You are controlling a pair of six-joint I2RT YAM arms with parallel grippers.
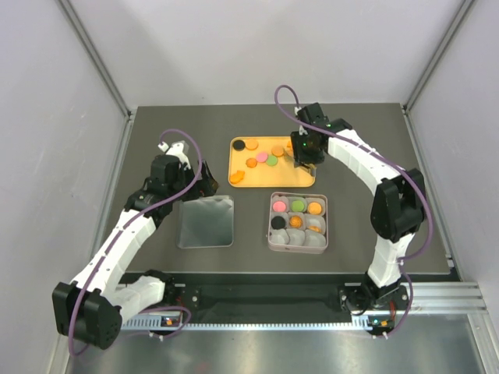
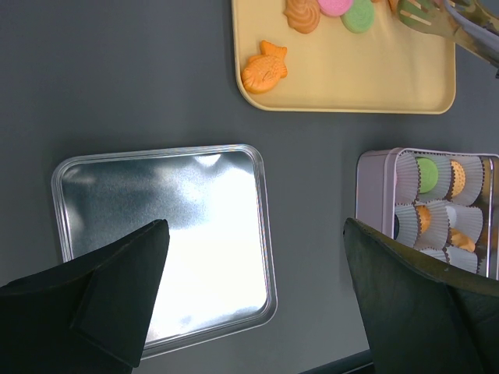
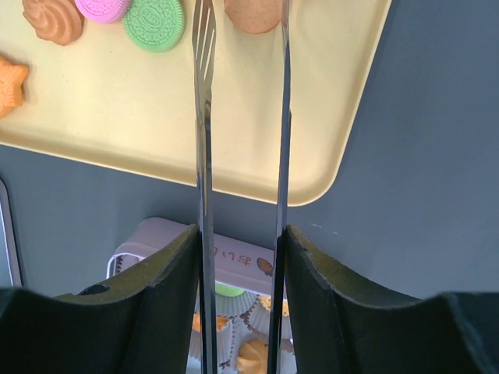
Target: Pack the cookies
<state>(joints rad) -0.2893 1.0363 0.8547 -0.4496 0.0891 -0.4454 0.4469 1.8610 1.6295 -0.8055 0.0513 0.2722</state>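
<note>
Several cookies [image 1: 261, 156] lie on the yellow tray [image 1: 306, 180]: orange, pink, green and black discs, plus an orange fish-shaped one [image 2: 263, 68]. More cookies sit in paper cups of the square tin [image 1: 270, 234]. My right gripper [image 3: 240, 249] is shut on metal tongs [image 3: 203, 156]. The tong tips flank an orange cookie [image 3: 253, 14] at the tray's right end; whether they touch it I cannot tell. My left gripper [image 2: 257, 296] hangs open and holds nothing, above the back edge of the silver tin lid [image 2: 156, 226].
The lid [image 1: 207, 221] lies flat on the dark table, left of the tin and in front of the tray. The tin [image 2: 374, 187] stands just in front of the tray's near edge. Grey walls close in the table on three sides.
</note>
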